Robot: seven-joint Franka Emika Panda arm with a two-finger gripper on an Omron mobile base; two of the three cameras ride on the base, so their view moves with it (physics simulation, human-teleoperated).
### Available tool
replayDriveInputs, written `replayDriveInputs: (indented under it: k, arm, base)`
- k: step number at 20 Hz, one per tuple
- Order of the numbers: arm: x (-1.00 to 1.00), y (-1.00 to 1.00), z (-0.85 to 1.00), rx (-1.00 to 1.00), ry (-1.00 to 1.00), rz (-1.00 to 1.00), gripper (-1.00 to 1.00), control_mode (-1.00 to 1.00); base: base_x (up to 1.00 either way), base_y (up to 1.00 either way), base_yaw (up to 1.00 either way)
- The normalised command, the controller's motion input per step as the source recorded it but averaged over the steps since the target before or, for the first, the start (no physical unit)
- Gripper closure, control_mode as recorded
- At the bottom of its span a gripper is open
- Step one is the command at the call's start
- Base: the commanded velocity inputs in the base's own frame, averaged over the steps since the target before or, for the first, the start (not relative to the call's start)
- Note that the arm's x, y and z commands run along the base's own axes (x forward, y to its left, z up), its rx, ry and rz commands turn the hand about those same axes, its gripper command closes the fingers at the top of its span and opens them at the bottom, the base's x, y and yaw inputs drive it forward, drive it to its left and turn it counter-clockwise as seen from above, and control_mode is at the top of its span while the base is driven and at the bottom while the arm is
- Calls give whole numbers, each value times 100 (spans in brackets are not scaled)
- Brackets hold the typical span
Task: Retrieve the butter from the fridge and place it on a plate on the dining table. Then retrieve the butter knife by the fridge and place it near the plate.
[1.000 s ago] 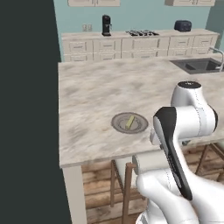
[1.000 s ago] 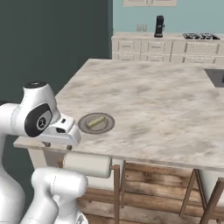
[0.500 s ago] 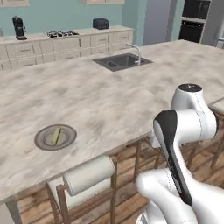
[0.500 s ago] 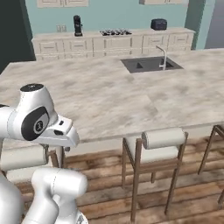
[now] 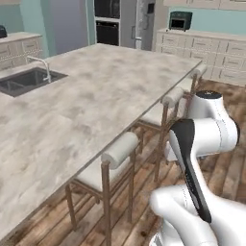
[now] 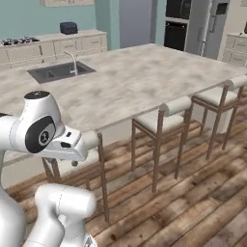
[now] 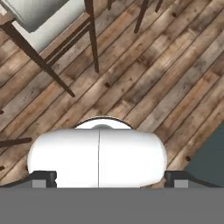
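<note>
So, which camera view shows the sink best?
The left base view: the sink is near, and its dark basin and tap are plain, though the left edge cuts it. The right base view shows the whole sink, but smaller and farther. The hand view looks down at the wooden floor.

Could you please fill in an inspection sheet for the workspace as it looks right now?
Surface: dining table, marbled stone top, with a sink and tap set into it.
Job's things: fridge at the far wall, a door open; butter and plate, nothing seen.
Clutter: nothing seen on the table top.
Grippers: gripper points down at the wooden floor, jaws open, holding nothing.
Cables: nothing seen.
Surroundings: cream stools along the table edge; black built-in oven beside the fridge; cream cabinets along the wall.
</note>
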Motion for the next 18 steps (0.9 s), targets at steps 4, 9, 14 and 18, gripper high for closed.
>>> replayDriveInputs:
  k: [4,9,14,18]
  arm:
    - [0,0,0,0,0,0,-100,100]
    - [0,0,0,0,0,0,-100,100]
    - [0,0,0,0,0,0,-100,100]
    - [0,0,0,0,0,0,-100,100]
  base:
    - [28,-100,-61]
    - [24,-99,-65]
    - [45,-20,-52]
    - [82,0,-45]
